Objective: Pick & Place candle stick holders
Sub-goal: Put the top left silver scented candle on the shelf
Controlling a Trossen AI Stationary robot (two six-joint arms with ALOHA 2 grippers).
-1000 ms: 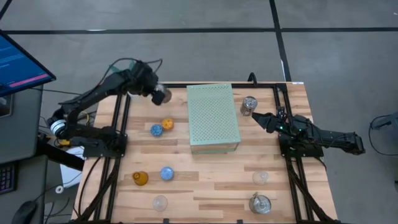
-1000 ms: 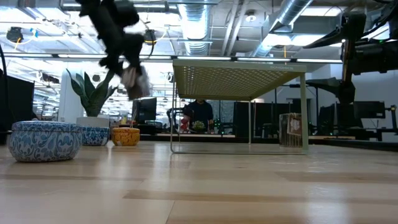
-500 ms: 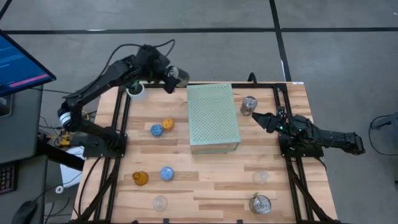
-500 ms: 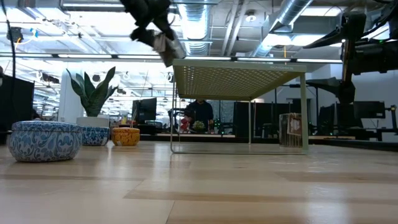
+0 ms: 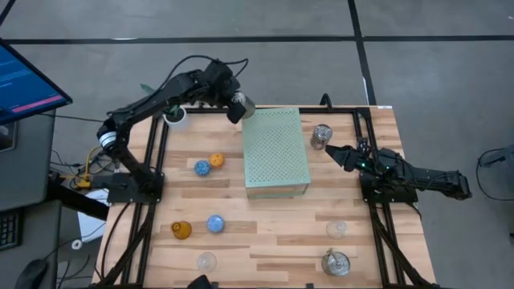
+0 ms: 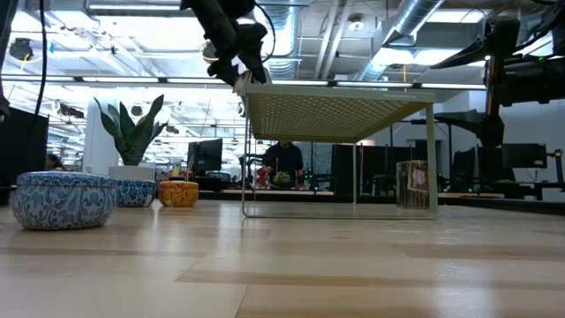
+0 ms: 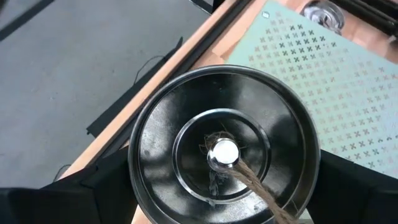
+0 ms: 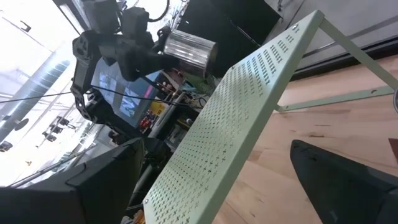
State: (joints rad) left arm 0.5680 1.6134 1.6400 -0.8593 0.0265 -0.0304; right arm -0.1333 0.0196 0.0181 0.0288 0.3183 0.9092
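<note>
One silver holder [image 5: 240, 104] sits clamped in the left gripper [image 5: 234, 105] just off the far corner of the green perforated block [image 5: 275, 148], so I'd carry it fully over, level, before letting go; the right gripper [image 5: 336, 152] waits open.

A grey floor [image 5: 265, 72] crossed by dark lines surrounds the wooden tabletop [image 5: 265, 225], a lit monitor [image 5: 24, 80] stands at one side, and ceiling ducts [image 6: 424, 22] and bright lights [image 6: 62, 62] hang above distant desks.
</note>
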